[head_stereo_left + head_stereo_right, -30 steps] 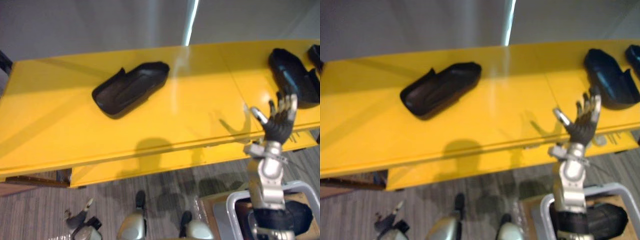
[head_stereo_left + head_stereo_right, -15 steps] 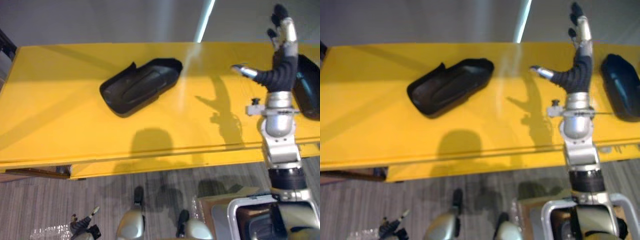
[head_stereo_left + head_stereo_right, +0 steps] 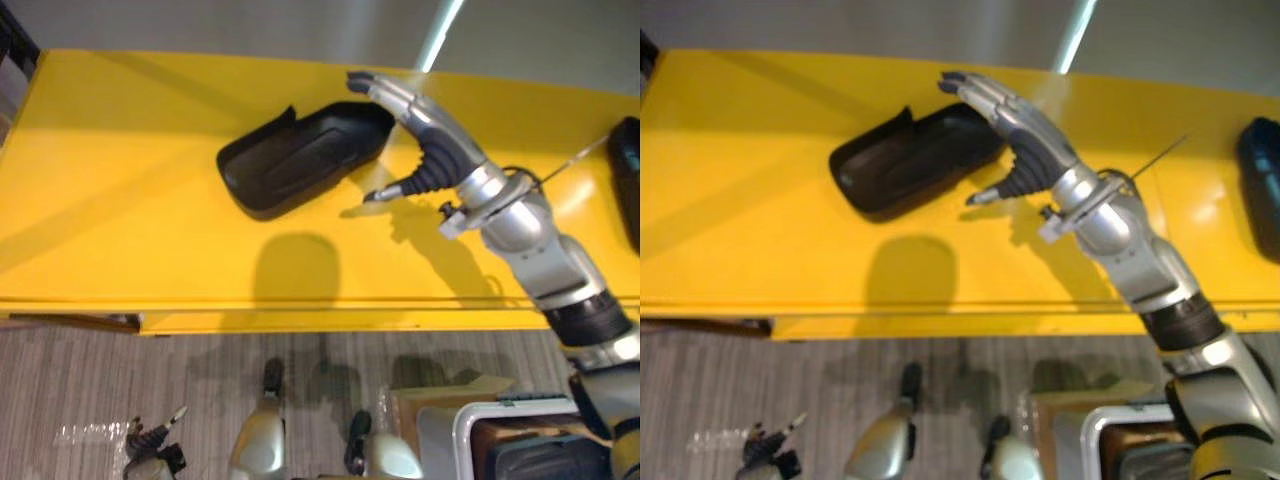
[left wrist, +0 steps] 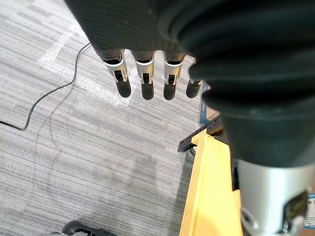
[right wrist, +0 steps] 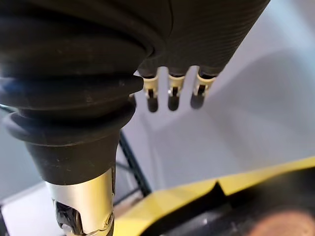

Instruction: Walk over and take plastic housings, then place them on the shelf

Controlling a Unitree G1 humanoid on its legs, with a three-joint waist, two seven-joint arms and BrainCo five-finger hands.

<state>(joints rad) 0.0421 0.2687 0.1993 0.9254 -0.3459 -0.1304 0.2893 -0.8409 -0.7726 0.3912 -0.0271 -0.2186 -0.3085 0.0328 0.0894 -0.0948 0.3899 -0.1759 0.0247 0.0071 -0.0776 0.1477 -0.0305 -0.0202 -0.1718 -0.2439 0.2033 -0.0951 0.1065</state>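
Observation:
A black plastic housing (image 3: 295, 160) lies hollow side up on the yellow shelf top (image 3: 120, 200). My right hand (image 3: 430, 140) reaches in from the right, over the housing's right end. Its fingers stretch above the far rim while the thumb points at the near rim, and nothing is clasped. In the right wrist view the fingers (image 5: 171, 93) show against the pale grey background. My left hand (image 3: 150, 458) hangs low by the floor, its fingers (image 4: 142, 73) straight and empty.
A second dark housing (image 3: 628, 170) lies at the shelf's right edge. At the lower right stands a white-framed bin (image 3: 480, 430) with more dark housings (image 3: 530, 465) inside. The shelf's front edge (image 3: 300, 315) runs across above grey striped carpet.
My right hand has swung from upright at the right, leftward and down over the housing's right end. The camera has shifted, so the shelf looks closer.

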